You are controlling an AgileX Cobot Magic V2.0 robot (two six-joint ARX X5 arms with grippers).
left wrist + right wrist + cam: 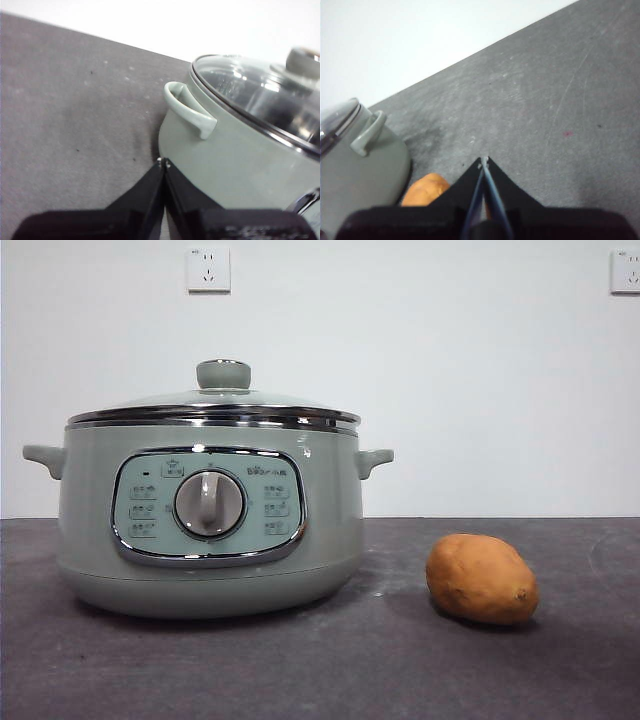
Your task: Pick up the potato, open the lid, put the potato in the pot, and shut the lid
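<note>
On the dark grey table [400, 670], the nearest thing was one potato [481, 579], orange-brown, oval and smooth with faint speckles, which lay alone on the bare surface, near the pot but apart from it. A little farther back stood one large round pot [330, 530] of pale sage-green colour, with two small side handles, one chrome-framed control panel and one grey dial [209, 504]. On the panel there was small writing beside the dial and on the buttons, but it was too small to read. The pot was closed by one shallow glass lid [215, 405] with a shiny steel rim and one round pale green knob [223, 373]. Behind everything was a white wall with two white sockets [208, 270]. The left gripper [163, 161] hung beside one pot handle [187, 109], its jaws pressed together and holding nothing. The right gripper [483, 159] hung above the table close to the potato, jaws also together and empty.
</note>
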